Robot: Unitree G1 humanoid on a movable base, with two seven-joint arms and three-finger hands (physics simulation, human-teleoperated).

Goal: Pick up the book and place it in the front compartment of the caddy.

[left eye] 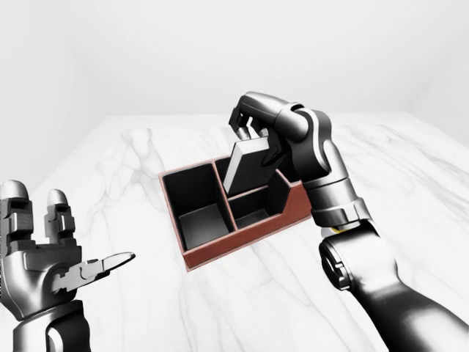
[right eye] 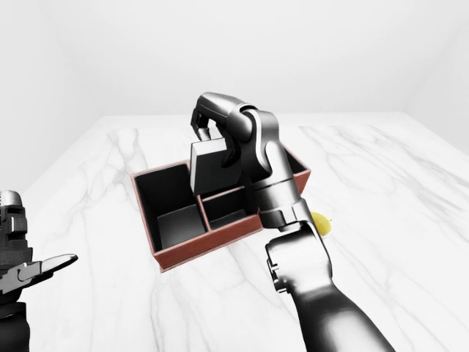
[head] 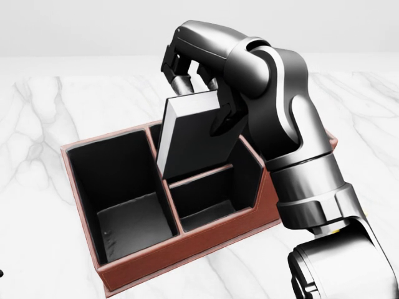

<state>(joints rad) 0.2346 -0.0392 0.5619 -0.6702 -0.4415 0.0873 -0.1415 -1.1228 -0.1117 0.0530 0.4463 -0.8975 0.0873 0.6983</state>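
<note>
A bare simulated test space, not a lived-in room: plain pale walls (left eye: pixel 220 51) close in from ten to two o'clock, and a white marble surface (left eye: pixel 410 183) spreads out with hardly any furnishings.

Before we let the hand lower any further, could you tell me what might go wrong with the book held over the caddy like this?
1. The book hangs tilted, its lower edge close above the thin divider in the caddy; it may catch there, or drop into the wrong compartment.
2. The right hand pinches only the book's top edge, so it could swing or slip.
3. The forearm hides the caddy's right wall and might nudge it.
</note>
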